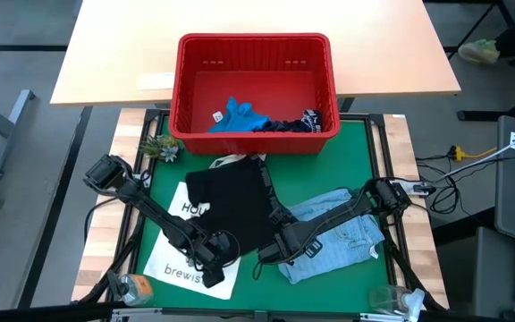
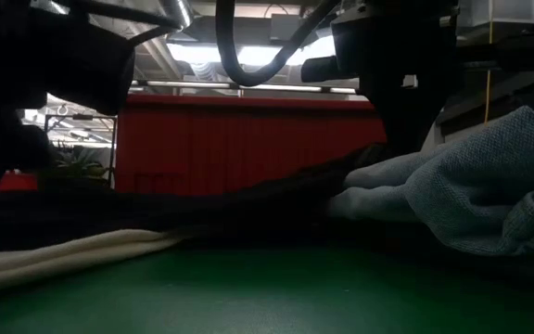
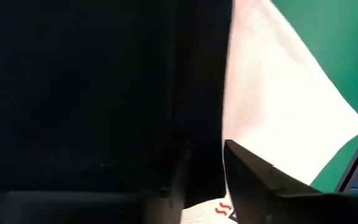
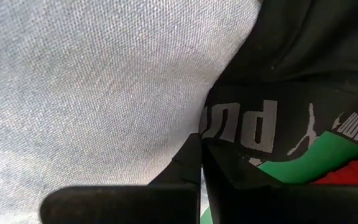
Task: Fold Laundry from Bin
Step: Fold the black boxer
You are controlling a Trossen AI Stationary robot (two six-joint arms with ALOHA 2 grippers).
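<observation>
Black soft garment point(image 1: 231, 210) lies spread on green surface point(image 1: 365, 148), over white printed tote bag point(image 1: 179, 259), beside crumpled light blue denim garment point(image 1: 342, 237). Left hand point(image 1: 215, 255) at garment's near edge; grip cannot be told. Right hand point(image 1: 271, 255) fully closed on that hem. Red slotted plastic bin point(image 1: 256, 49) holds bright blue garment point(image 1: 238, 117).

The high view is evenly and brightly lit, with soft shadows under the arms on the mat point(image 1: 347, 143). The low view is dim and backlit: ceiling lights point(image 2: 248, 51) glare at top centre, the foreground dark and soft. Both wrist views are close, the left one blurred, with the dark garment point(image 3: 92, 87) nearly black.
</observation>
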